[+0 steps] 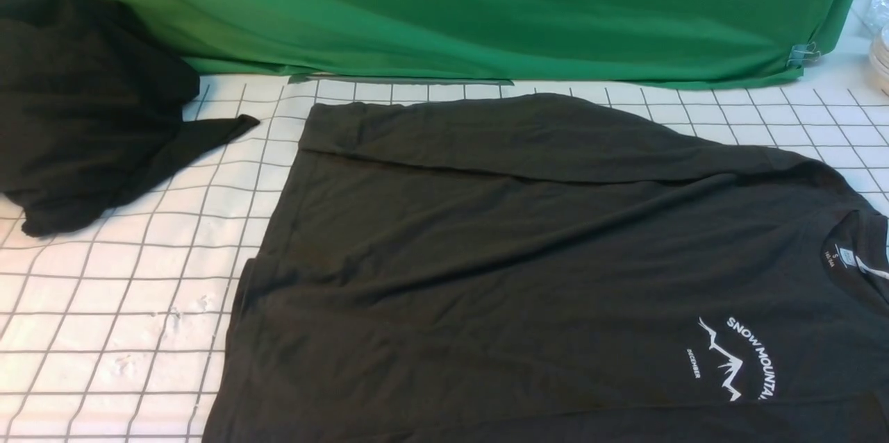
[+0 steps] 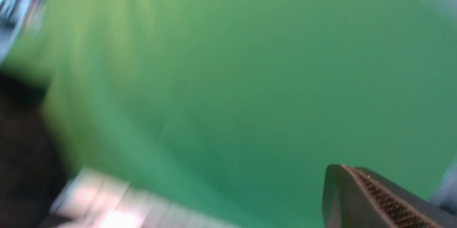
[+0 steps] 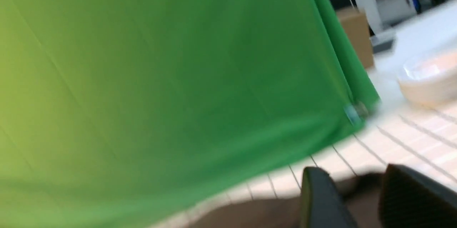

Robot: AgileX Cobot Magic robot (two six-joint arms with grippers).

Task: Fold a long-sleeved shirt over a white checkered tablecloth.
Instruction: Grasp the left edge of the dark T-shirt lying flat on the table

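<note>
The long-sleeved shirt (image 1: 521, 255), charcoal-black with a white "SNOW MOUNTAIN" print, lies spread on the white checkered tablecloth (image 1: 104, 304). Its collar points right, and a fold lies across its far edge. Neither gripper shows in the front view. In the left wrist view my left gripper (image 2: 342, 166) is shut with nothing in it, in front of green fabric. The right wrist view is blurred. There my right gripper (image 3: 351, 181) has its fingers apart above the shirt (image 3: 250, 213) and the tablecloth (image 3: 392, 142), with nothing held.
A smaller plain black garment (image 1: 76, 103) lies bunched at the far left. Green fabric (image 1: 486, 5) hangs along the back, clipped (image 1: 802, 54) at its right corner. A roll of pale tape lies at the far right.
</note>
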